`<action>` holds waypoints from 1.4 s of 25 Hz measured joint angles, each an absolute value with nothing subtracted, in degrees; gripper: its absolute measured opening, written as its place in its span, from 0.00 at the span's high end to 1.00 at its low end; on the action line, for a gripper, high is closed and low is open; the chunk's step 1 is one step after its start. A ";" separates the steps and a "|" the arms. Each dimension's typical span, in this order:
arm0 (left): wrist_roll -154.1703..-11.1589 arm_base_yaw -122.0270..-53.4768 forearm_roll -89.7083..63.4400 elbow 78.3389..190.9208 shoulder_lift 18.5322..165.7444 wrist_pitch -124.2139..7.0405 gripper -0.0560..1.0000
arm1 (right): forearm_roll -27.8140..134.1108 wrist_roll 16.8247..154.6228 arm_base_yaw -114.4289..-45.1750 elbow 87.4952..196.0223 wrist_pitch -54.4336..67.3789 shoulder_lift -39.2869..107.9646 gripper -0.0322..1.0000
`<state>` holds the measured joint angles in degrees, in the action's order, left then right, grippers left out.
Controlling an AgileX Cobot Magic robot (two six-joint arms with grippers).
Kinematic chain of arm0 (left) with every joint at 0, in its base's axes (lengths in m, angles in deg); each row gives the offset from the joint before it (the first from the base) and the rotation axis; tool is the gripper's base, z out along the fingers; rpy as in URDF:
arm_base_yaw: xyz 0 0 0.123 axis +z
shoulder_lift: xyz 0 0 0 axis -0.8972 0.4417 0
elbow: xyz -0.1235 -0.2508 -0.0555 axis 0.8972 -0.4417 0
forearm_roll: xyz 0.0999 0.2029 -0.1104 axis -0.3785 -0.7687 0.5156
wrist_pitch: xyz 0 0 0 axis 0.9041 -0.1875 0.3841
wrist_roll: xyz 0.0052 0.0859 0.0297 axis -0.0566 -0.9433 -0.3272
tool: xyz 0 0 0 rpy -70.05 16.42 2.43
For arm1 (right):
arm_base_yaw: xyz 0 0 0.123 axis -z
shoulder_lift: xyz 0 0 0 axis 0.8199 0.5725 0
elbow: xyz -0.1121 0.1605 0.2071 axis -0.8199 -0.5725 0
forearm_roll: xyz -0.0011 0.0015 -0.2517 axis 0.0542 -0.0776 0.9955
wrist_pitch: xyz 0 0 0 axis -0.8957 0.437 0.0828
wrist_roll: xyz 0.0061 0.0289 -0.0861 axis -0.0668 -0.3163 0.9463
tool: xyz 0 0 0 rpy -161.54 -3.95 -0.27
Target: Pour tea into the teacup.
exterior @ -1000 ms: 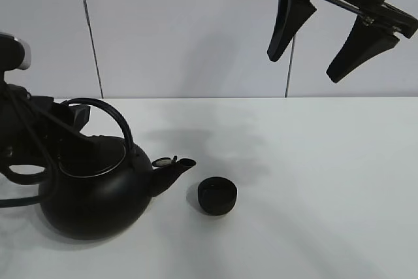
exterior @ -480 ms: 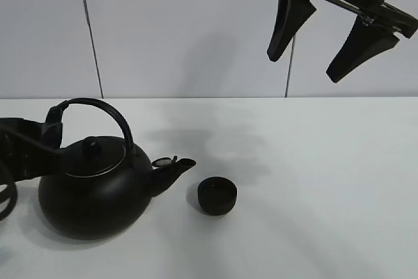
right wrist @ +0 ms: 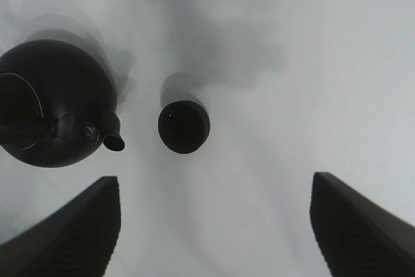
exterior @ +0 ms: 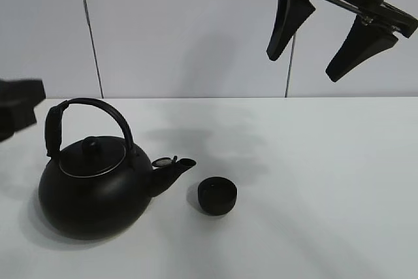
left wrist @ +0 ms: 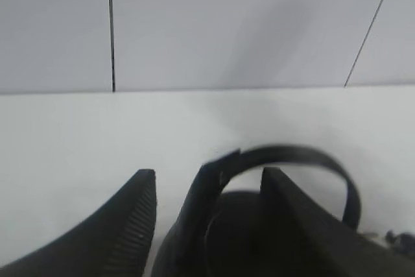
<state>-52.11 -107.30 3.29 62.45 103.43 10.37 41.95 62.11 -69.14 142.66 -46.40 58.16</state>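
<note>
Teacup [exterior: 217, 196]: low, round, matte black, on the white table [exterior: 313, 181], just at 3 o'clock of the kettle [exterior: 95, 191] spout, apart from it.
Right wrist view: looks into the cup's dark inside; contents unclear.
Left gripper [left wrist: 207, 186]: jaws apart, empty, blurred, behind the arched handle.
Right gripper [exterior: 332, 31]: spread wide, raised high, empty.

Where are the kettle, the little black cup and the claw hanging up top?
kettle [exterior: 91, 200], high outside view, on its round belly.
teacup [exterior: 217, 196], high outside view, on its rim and dark hollow.
right gripper [exterior: 330, 37], high outside view, midway between its two open fingertips.
</note>
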 joint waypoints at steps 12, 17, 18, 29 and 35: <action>-63.54 -106.01 6.38 89.86 90.95 -38.00 0.58 | 41.95 62.11 -69.14 142.66 -46.40 58.16 0.43; -61.39 -98.47 6.32 101.26 91.29 -60.23 0.49 | 41.95 62.11 -69.14 142.66 -46.50 58.16 0.43; -59.94 -96.39 6.32 103.15 91.78 -64.27 0.49 | 41.95 62.11 -69.14 142.66 -46.50 58.16 0.43; -52.35 -89.38 5.20 117.42 104.62 -87.75 0.48 | 41.95 62.11 -69.14 142.66 -46.50 58.16 0.43; -49.28 -89.38 3.71 119.58 107.66 -88.99 0.48 | 41.95 62.11 -69.14 142.66 -46.50 58.16 0.43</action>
